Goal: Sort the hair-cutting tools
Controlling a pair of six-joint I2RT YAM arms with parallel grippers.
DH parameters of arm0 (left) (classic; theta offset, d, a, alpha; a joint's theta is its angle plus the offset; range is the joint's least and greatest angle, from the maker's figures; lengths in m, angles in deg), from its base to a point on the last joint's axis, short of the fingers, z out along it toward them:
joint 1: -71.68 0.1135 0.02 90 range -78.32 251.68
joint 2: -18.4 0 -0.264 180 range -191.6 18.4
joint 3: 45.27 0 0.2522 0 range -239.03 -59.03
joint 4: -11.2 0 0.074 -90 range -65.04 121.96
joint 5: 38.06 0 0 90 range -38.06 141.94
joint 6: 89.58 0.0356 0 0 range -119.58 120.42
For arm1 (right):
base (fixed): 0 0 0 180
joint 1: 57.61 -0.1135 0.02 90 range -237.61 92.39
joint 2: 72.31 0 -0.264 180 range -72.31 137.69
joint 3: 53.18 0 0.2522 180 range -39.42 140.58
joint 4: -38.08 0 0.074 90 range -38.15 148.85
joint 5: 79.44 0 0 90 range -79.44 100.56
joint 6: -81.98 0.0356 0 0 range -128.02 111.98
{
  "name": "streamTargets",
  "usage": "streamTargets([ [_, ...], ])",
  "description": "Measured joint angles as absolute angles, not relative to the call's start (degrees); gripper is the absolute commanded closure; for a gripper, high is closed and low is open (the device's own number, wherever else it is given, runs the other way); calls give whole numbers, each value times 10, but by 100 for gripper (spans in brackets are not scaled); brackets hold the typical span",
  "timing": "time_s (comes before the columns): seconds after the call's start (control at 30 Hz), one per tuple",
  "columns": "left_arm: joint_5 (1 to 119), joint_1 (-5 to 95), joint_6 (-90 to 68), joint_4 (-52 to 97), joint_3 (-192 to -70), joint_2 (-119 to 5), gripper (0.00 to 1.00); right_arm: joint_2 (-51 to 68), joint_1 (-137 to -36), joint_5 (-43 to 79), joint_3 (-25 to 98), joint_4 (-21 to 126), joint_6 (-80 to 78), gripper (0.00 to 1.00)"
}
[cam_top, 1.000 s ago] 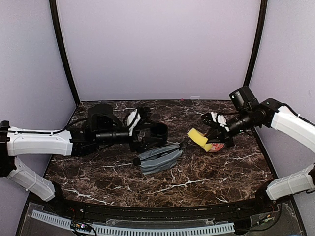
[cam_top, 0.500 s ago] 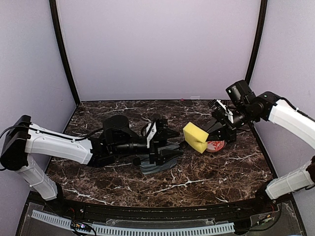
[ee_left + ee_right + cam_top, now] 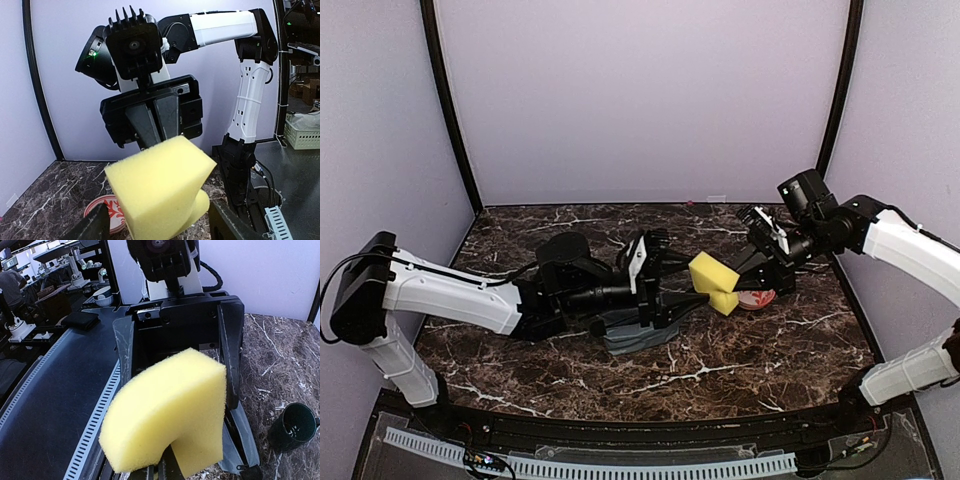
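Right gripper (image 3: 738, 282): clamped on a yellow sponge (image 3: 712, 283), gripping it at the end that faces the right arm. The sponge is clear of the marble table (image 3: 770, 360). In the left wrist view the dark fingers (image 3: 150, 122) come down onto the top rear of the block, which is bent into a curve. Left gripper (image 3: 695, 283): jaws spread wide and level with the sponge, one finger (image 3: 123, 352) on each side of the block. Whether either finger touches the foam cannot be confirmed; in the right wrist view one finger runs just beside the sponge's edge. Left arm: stretched high above the table from its base at the left to the centre, forearm about level, gripper pointing toward the right arm. Right arm: reaching in from the right side with its elbow raised, wrist angled down and to the left, so that the two grippers face each other head-on. A grey pouch (image 3: 638, 338) lies flat on the table under the left wrist. A red-and-white plate (image 3: 760, 298) sits just beside the sponge, partly covered by the right gripper. A dark green cup (image 3: 294, 426) stands upright on the marble and shows only in the right wrist view. Hair-cutting tools: none can be made out in any view.
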State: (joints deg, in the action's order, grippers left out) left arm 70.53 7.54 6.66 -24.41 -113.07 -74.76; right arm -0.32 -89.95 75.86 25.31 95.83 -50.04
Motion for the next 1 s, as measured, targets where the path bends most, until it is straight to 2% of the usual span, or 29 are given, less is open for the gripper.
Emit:
streamTargets([
  [0.3,738,75,45,-225,-1158,-773,37,-5,-901,756,248,954,-494,98],
  [0.6,757,77,38,-215,-1176,-785,49,-8,-902,755,244,952,-490,96],
  [0.7,759,78,36,-215,-1179,-789,57,-8,-902,755,244,954,-486,96],
  [0.8,761,79,35,-215,-1179,-789,71,-8,-902,754,244,956,-482,95],
  [0.87,764,79,36,-214,-1179,-789,78,-8,-902,754,244,956,-480,91],
  [1.0,768,79,36,-205,-1179,-789,87,-8,-902,744,244,956,-471,71],
])
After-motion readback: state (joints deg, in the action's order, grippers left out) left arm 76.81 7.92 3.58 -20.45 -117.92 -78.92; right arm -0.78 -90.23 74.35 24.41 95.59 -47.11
